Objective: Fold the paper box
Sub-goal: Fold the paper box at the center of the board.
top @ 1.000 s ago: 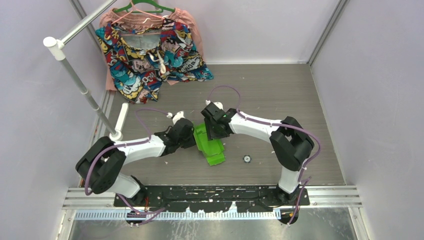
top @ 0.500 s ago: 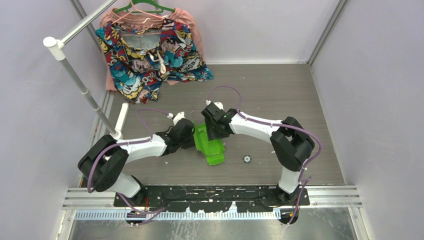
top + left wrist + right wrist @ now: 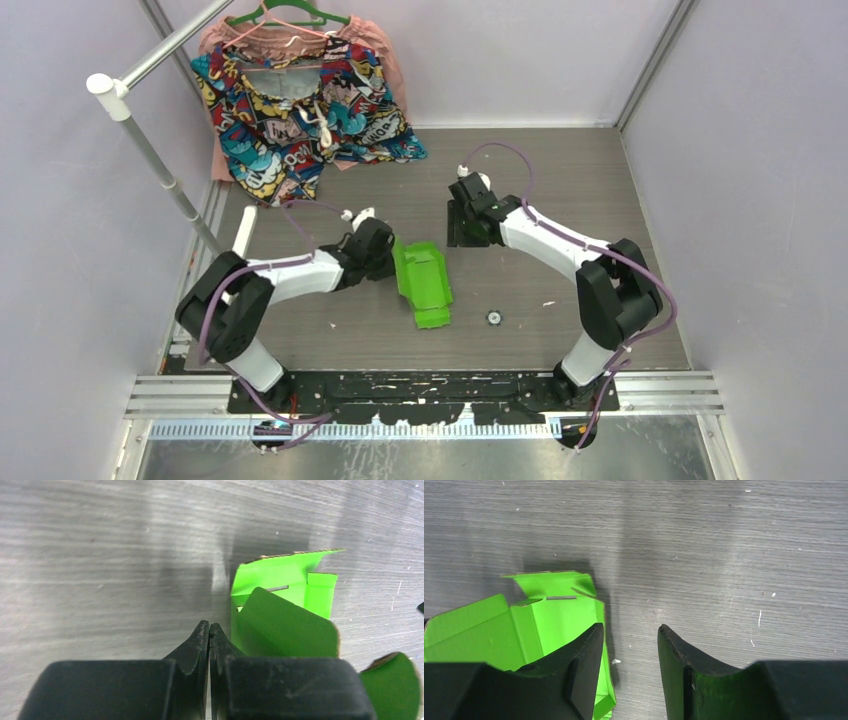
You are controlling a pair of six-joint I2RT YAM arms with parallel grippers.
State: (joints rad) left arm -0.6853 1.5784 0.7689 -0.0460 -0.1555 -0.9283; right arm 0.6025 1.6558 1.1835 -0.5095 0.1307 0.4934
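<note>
Grey wood bench (image 3: 560,190) holds a bright green card box (image 3: 424,283), left arm's fingers (image 3: 199,641) pressed together beside it, right arm's fingers (image 3: 585,655) apart nearby.

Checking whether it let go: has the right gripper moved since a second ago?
Yes. The right gripper went off the box, rightward in the top view and toward the back wall.

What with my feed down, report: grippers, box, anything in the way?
Left gripper shut, empty, beside paper box. Right gripper open, empty, clear of it. Box half-formed, flaps open. Small round part lies to its right, not blocking.
</note>
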